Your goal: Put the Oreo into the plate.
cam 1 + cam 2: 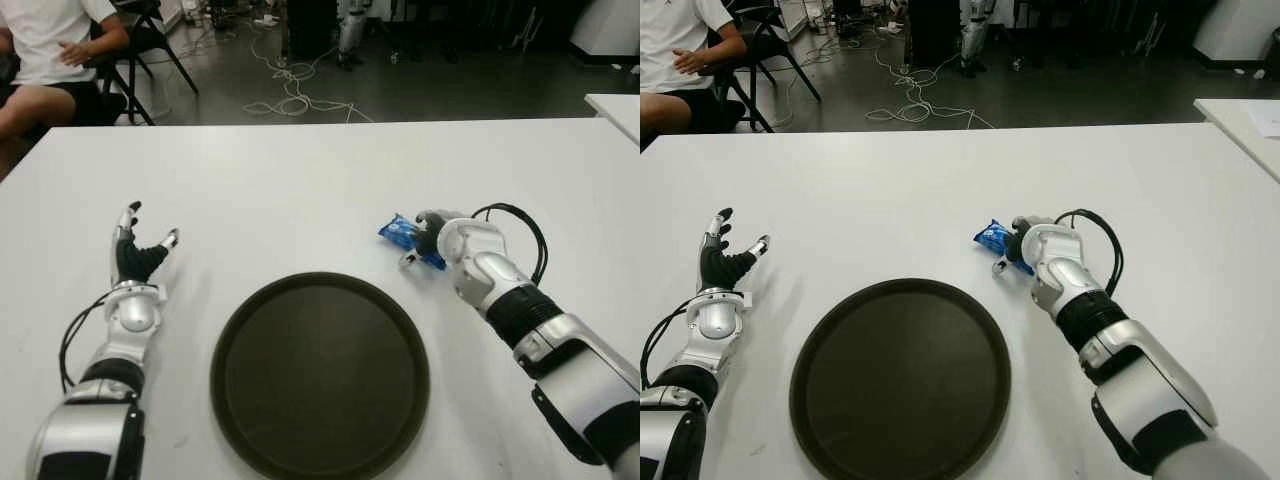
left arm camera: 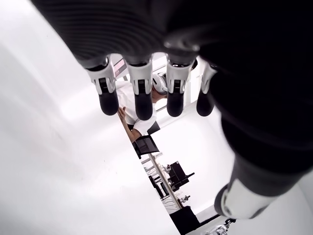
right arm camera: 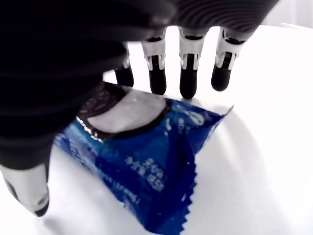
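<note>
Two hands show on the white counter (image 1: 300,190), one at each side of a round dark plate (image 1: 320,375) that lies near the front edge. At far left the left hand (image 1: 135,255) shows above the counter with its palm turned inward, fingers (image 2: 142,100) straight and spread, holding nothing; whether it touches the surface cannot be told. To the right of the plate, just beyond its rim, the right hand (image 1: 432,240) is bent down over the Oreo (image 1: 400,235), a small blue packet lying on the counter and not in the plate. In the right wrist view the packet (image 3: 146,161) fills the space under the palm: its wrapper carries a picture of a dark biscuit with white cream and some pale printed characters too small to read, and one edge is cut in a zigzag. The black fingertips (image 3: 188,88) stand at the far edge of the packet and the thumb (image 3: 29,193) at its near side, so the hand brackets the packet loosely; a firm grip cannot be made out. Beyond the counter's far edge lies a dark floor with loose white cables (image 1: 295,85), black chair legs, and a seated person (image 1: 45,60) in a white shirt at the back left. Another white counter corner (image 1: 615,110) shows at far right.
</note>
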